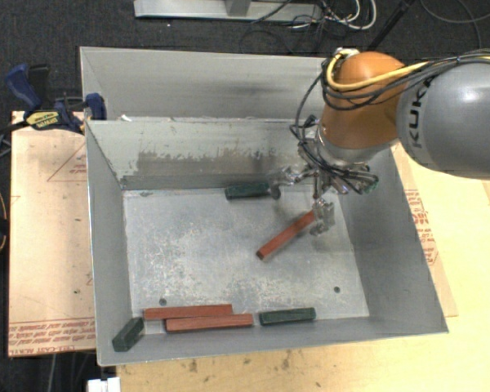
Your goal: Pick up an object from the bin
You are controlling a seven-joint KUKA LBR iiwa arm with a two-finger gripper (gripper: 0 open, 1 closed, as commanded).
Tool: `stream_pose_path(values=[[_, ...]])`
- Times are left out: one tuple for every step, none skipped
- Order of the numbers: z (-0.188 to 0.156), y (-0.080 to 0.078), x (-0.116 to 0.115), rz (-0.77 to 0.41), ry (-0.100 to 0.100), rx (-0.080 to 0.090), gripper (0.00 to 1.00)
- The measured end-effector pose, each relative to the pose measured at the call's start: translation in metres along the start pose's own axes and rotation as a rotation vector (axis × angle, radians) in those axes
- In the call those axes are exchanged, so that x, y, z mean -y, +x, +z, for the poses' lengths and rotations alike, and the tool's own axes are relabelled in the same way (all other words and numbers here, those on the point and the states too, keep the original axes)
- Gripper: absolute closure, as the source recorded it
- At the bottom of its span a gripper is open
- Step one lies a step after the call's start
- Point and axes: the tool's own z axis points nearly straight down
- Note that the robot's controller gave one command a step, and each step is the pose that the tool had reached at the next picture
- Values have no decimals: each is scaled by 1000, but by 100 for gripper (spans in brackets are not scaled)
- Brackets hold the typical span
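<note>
Along the near wall of the bin [106, 219], at 6 o'clock, lie 2 red-brown bars [198, 317] and 2 dark green blocks [287, 317]. Mid-bin, a third red-brown bar [284, 238] runs 8 to 2 o'clock, its 2 o'clock end right at the pincer [322, 217] — touching or just beside. Whether the pincer is open or closed I cannot tell; a grasp likely needs closing across that axis.

Dark carpet floor [33, 15] w/ cables [355, 2]
</note>
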Motion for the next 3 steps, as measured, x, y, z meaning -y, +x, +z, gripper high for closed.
stream_pose_path(values=[[31,45,-49,-119,-1,-1,100],[31,45,-49,-118,-1,0,100],[-160,12,-24,-169,9,8,100]])
